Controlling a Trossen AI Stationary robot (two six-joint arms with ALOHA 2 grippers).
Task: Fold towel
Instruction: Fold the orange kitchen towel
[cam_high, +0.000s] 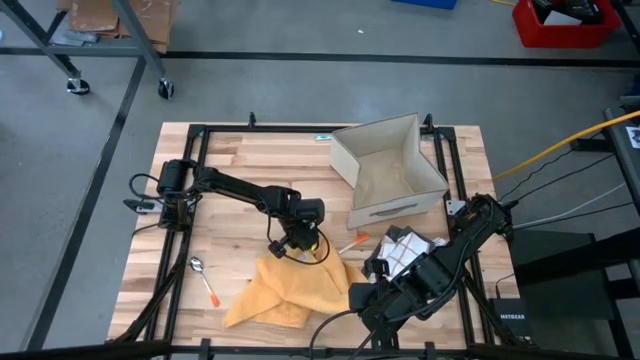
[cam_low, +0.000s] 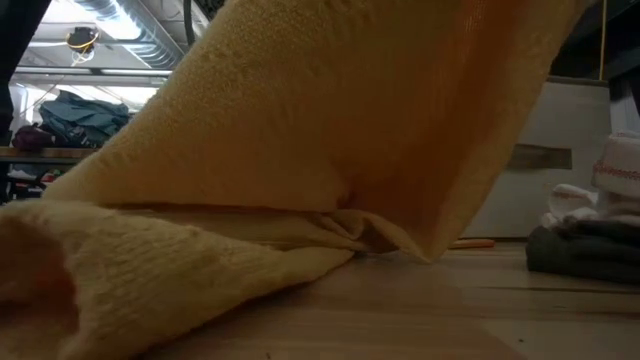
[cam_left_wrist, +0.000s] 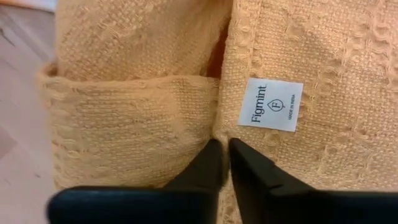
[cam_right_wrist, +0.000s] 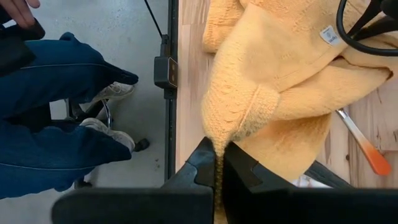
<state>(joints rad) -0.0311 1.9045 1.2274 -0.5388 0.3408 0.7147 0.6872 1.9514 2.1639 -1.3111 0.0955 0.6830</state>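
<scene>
A: Where did the towel (cam_high: 290, 290) lie?
B: Crumpled on the near part of the wooden table (cam_high: 240, 160), between the two arms; a spoon (cam_high: 197, 265) and an orange-handled tool (cam_high: 213, 293) lay just beside it.

A: And the left end effector (cam_left_wrist: 224, 152)?
B: Clenched on a fold of the yellow cloth, its fingers nearly touching; right beside them sat a white label (cam_left_wrist: 271, 104) that read "Figmint", with "MADE IN INDIA" down its edge.

A: The right end effector (cam_right_wrist: 219, 163)?
B: Also clenched, pinching a corner of the towel at the table's near edge; the cloth hung in a strip between its fingers.

A: Anything else?
B: A pale open box (cam_high: 388, 165) stood tilted at the far right; a folded dark and white cloth (cam_high: 405, 252) lay near the right arm; a person's legs in blue trousers (cam_right_wrist: 56, 99) showed beyond the table in the right wrist view.
</scene>
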